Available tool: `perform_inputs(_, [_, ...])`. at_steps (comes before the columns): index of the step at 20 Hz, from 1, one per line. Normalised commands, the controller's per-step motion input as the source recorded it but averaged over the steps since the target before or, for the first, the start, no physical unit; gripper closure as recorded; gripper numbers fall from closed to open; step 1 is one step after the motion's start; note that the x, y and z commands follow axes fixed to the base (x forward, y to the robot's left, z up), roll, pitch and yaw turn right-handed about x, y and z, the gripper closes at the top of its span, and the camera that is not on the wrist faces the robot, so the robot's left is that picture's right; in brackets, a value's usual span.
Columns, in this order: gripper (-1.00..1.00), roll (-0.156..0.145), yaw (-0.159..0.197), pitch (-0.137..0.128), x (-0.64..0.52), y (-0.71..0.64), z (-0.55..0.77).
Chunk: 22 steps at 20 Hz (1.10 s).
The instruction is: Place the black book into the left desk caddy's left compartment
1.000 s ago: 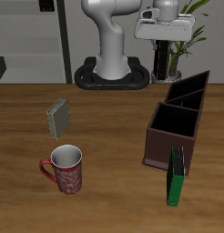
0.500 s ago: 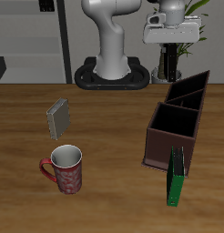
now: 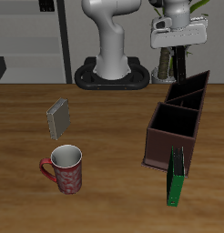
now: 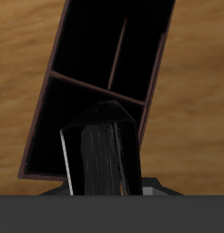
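Note:
My gripper (image 3: 177, 47) is shut on the black book (image 3: 178, 65) and holds it upright in the air, above and just behind the far end of the dark brown desk caddy (image 3: 159, 138). In the wrist view the black book (image 4: 100, 161) hangs straight below the camera with its pale page edge showing. The caddy (image 4: 45, 109) lies beneath it, open, and a divider (image 4: 96, 86) splits it into compartments. The book is clear of the caddy and touches nothing. My fingertips are hidden in the wrist view.
A green book (image 3: 177, 176) leans upright against the caddy's near end. A grey book (image 3: 58, 117) lies on the table, with a red mug (image 3: 66, 169) nearer the front edge. The robot base (image 3: 112, 75) and a plant (image 3: 194, 16) stand at the back.
My gripper has carried the black book sideways along the back of the table, closer to the spot above the caddy's far end. Nothing on the table moved.

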Motion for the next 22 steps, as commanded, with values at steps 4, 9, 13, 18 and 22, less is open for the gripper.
perform_inputs(4, [1.00,0.036,0.010,0.017,0.10,0.14,-0.09])
perform_inputs(9, [1.00,0.032,0.016,0.023,0.11,0.10,-0.11])
perform_inputs(13, [1.00,0.004,-0.001,0.020,0.08,0.01,-0.12])
perform_inputs(18, [1.00,0.015,-0.001,0.043,0.10,0.05,-0.23])
perform_inputs(22, [1.00,0.015,0.026,0.038,0.10,0.09,-0.32])
